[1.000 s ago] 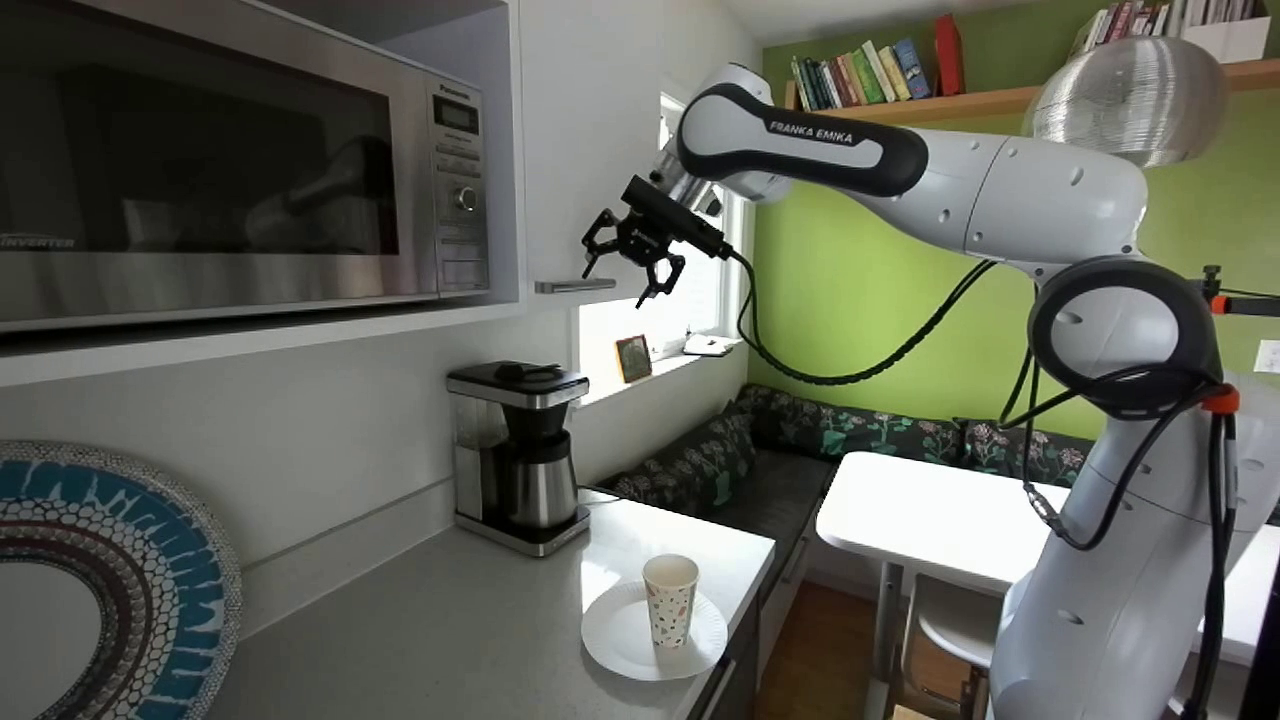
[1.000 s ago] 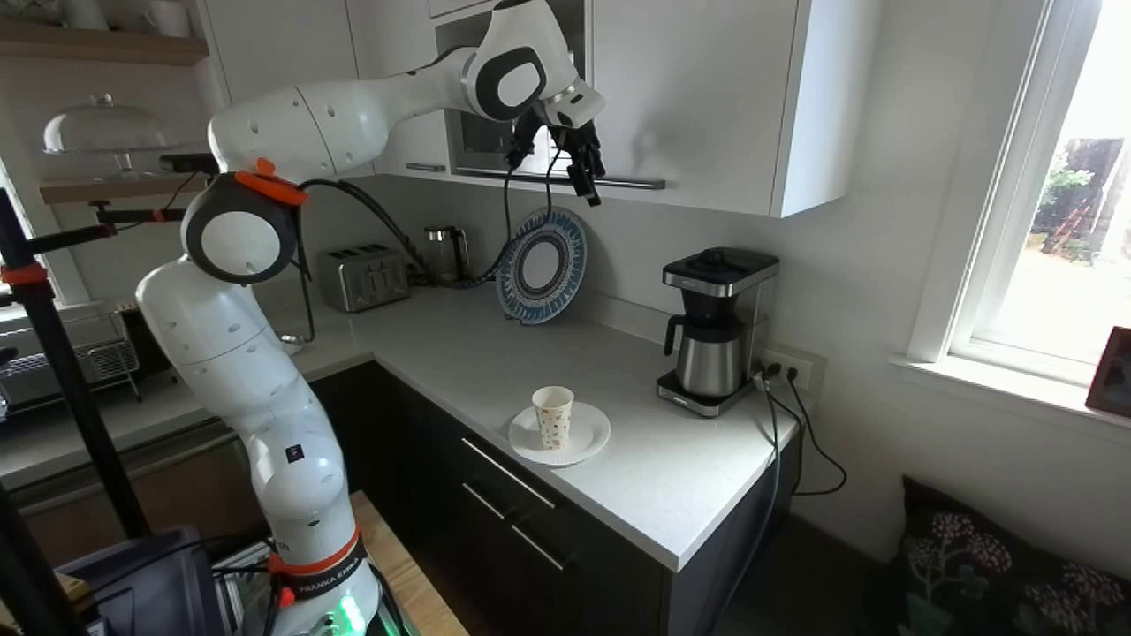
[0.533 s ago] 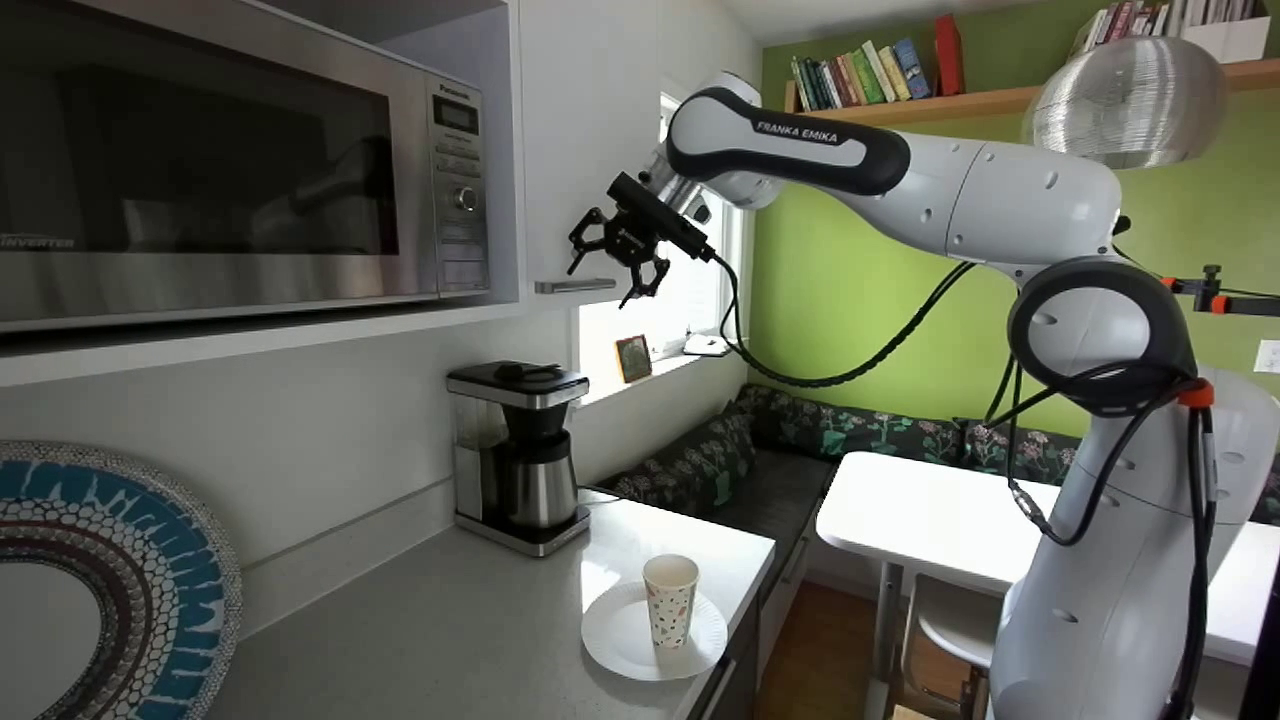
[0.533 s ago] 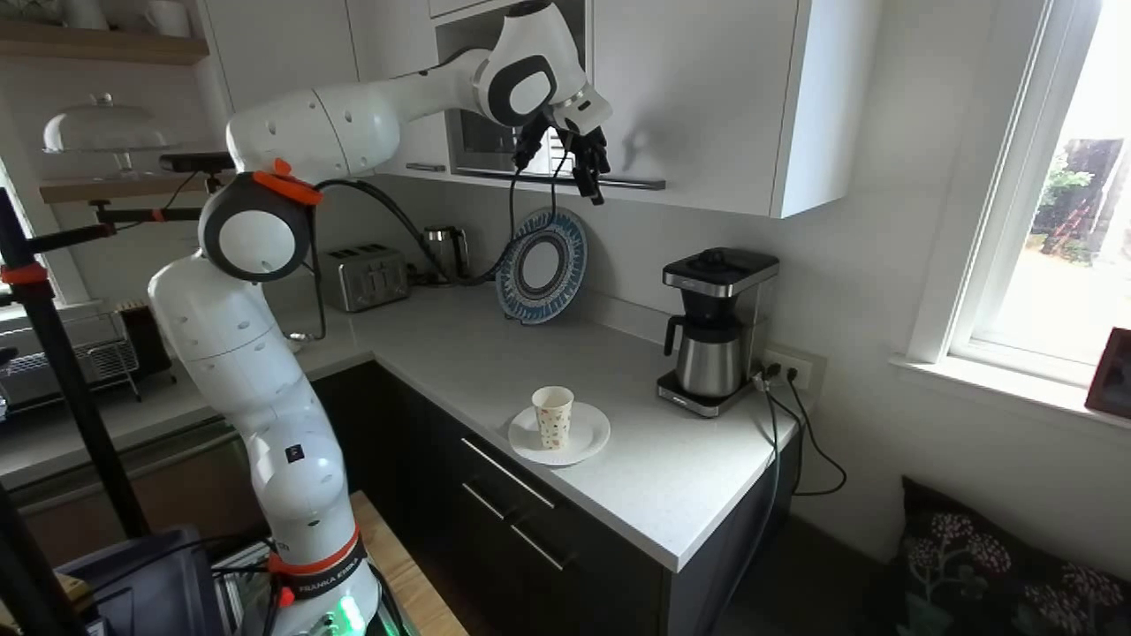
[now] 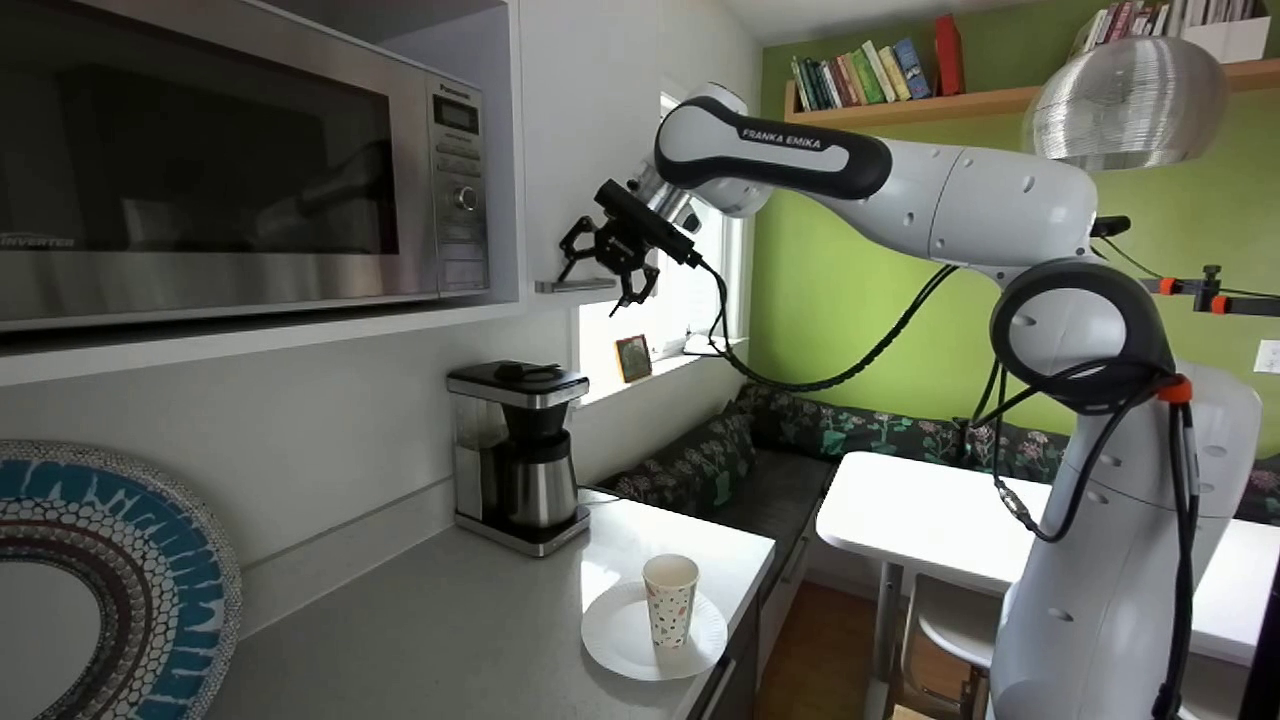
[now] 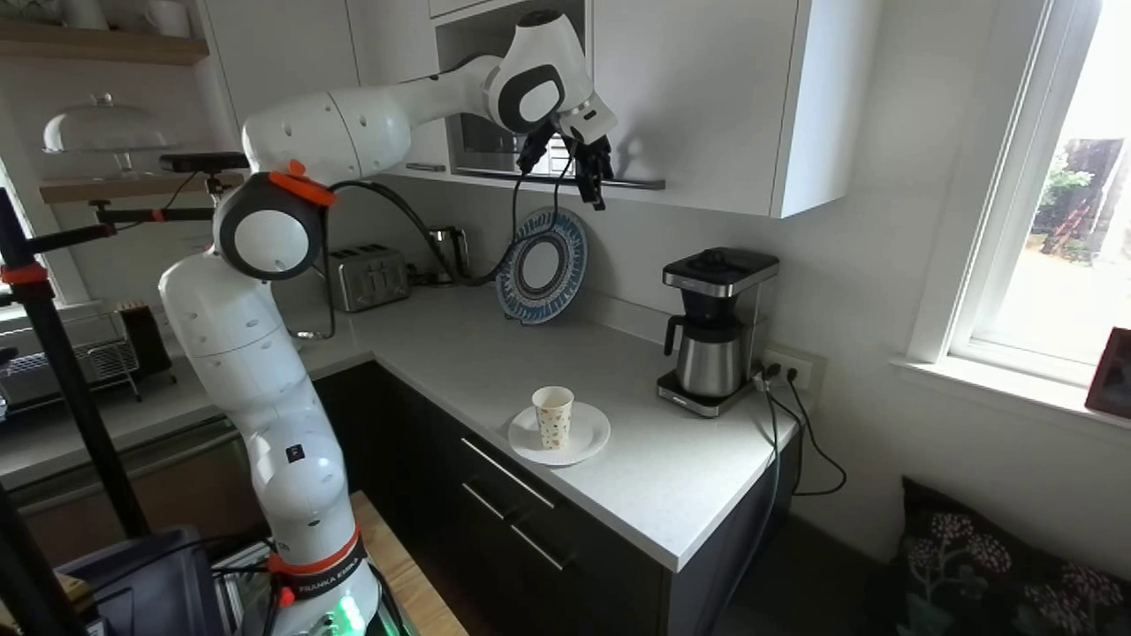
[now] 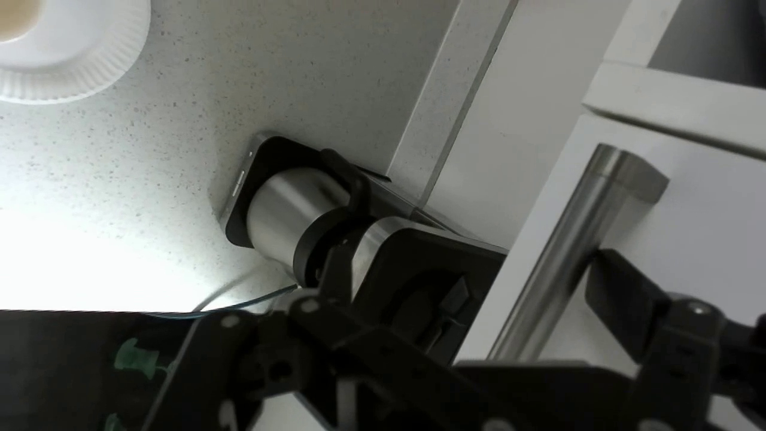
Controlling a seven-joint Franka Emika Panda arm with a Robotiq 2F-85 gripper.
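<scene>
The gripper (image 5: 588, 297) has shifted toward nine o'clock in an exterior view, jaws spread, bringing it close to the cabinet handle (image 7: 561, 254), near four o'clock in the wrist view; contact is unclear.

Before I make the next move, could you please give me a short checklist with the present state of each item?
1. Gripper open: ok, the jaws stand wide apart.
2. Handle gripped: not ok, the jaws are not closed on it.
3. Fingers free of contact with the bar: cannot tell; in the wrist view one shows right beside it.
4. Door shut: ok, it looks closed.
5. Cup upright on its plate: ok.
6. Jug in place in the coffee maker: ok.
</scene>
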